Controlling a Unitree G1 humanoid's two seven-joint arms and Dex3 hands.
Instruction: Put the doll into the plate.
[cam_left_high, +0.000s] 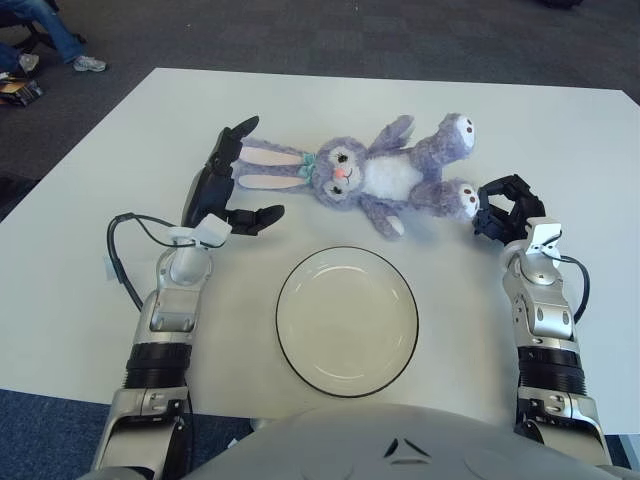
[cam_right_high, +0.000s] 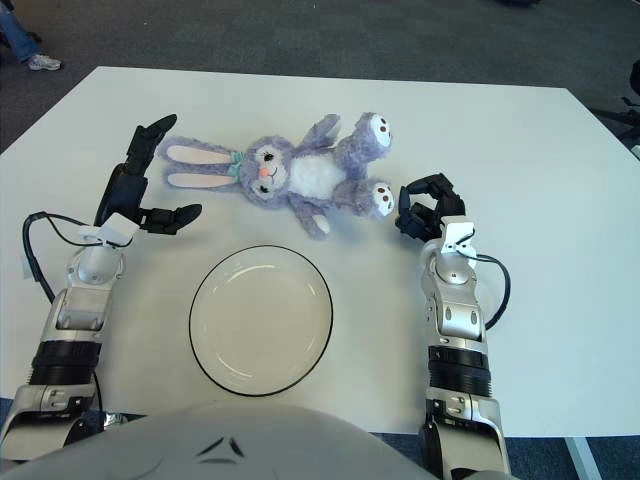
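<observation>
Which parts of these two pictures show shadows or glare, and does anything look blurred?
Left eye view: the doll and the left robot hand cast only faint, soft shadows on the white table; the plate shows no strong glare. Right eye view: the same even light, and the right robot hand beside the doll's foot looks sharp, not blurred.

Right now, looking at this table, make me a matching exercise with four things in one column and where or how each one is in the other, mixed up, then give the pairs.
Things:
1. doll
2. plate
3. left robot hand
4. right robot hand

States:
A. bare, near the table's front edge
B. fingers spread wide beside the long ears
C. lying on its back, beyond the plate
D. fingers curled, by the doll's feet

Pairs: 1-C, 2-A, 3-B, 4-D
</observation>
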